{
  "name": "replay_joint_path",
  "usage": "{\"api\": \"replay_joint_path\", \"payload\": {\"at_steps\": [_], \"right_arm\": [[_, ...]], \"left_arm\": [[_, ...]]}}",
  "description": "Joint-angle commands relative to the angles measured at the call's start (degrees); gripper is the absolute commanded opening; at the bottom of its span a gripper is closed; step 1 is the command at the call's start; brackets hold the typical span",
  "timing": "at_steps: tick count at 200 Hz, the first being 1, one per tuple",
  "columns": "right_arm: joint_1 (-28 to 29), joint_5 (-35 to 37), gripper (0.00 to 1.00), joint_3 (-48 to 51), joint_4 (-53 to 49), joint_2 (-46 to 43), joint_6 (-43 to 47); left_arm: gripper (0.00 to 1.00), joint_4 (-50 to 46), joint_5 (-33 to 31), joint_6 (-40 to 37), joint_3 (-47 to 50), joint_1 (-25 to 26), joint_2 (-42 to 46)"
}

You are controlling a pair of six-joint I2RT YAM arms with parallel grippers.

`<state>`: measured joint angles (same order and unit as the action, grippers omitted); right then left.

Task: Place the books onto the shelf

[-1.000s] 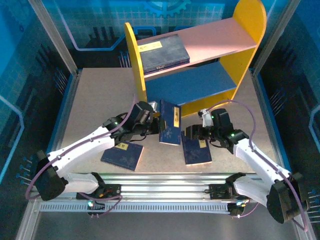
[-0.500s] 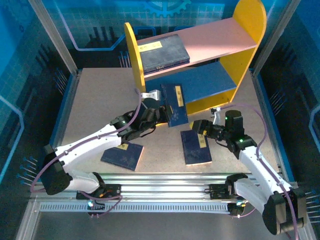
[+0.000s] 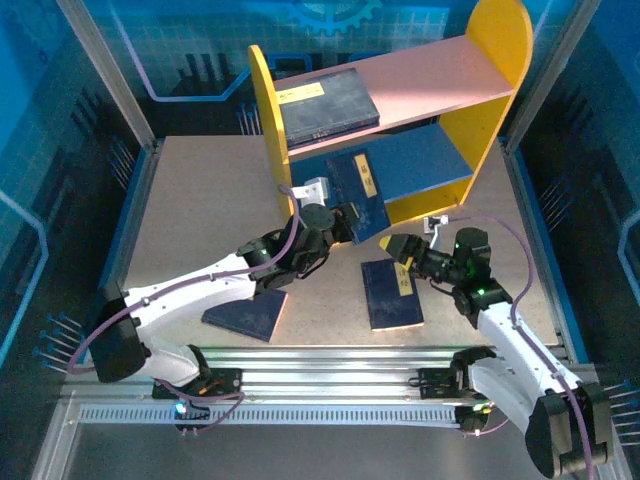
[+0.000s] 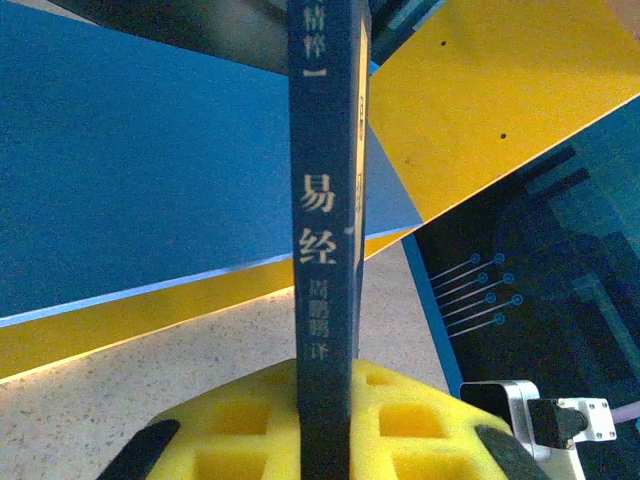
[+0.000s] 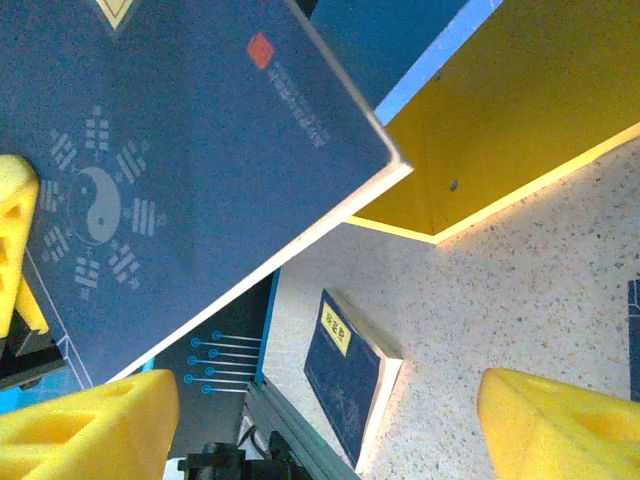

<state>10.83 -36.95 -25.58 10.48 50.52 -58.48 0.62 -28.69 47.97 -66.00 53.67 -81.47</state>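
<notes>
I'm watching the left gripper clenching a thin navy book with a yellow label strip on its cover. Its long axis is pointing toward 12 o'clock, the far end lying over the shelf's blue lower board. The spine is reading 易经; the smaller characters are possibly a translator credit. The right gripper is hanging spread and empty at the book's 4 o'clock.

Top camera, high behind both arm bases, looks down over the speckled beige counter to the yellow-sided two-tier shelf. Left wrist camera, very near, faces a thin navy-blue book spine-on. Right wrist camera shares that book and shelf, close up.
</notes>
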Motion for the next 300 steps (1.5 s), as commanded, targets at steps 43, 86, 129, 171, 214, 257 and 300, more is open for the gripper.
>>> {"api": "replay_joint_path", "payload": {"at_steps": [43,86,129,171,214,257,300], "right_arm": [[-0.4,-1.3,0.80,-1.6,9.6,3.9,-3.8],[0.9,-1.6,0.77,-1.7,15.0,7.4,-6.0],[3.0,-0.4,0.67,-1.5,20.6,10.2,-9.1],[3.9,0.5,0.65,-0.9,25.0,11.4,-12.9],[5.7,3.8,0.68,2.2,30.6,10.7,-19.5],[7.8,7.9,0.68,4.5,34.6,10.0,-25.5],[10.1,12.4,0.64,6.4,36.9,8.9,-29.3]], "left_arm": [[0.00,5.4,-1.6,0.6,-3.0,1.1,-1.7],[0.00,7.3,0.6,0.0,-3.6,1.1,-3.0],[0.00,10.1,0.7,0.6,-2.9,1.3,-4.2],[0.00,12.2,-0.6,0.4,-1.7,1.9,-4.4],[0.00,15.9,-2.7,-0.2,0.4,2.7,-4.3],[0.00,20.0,-4.0,-1.5,2.5,3.6,-4.2],[0.00,27.1,-5.4,-2.5,5.6,4.7,-4.3]]}}
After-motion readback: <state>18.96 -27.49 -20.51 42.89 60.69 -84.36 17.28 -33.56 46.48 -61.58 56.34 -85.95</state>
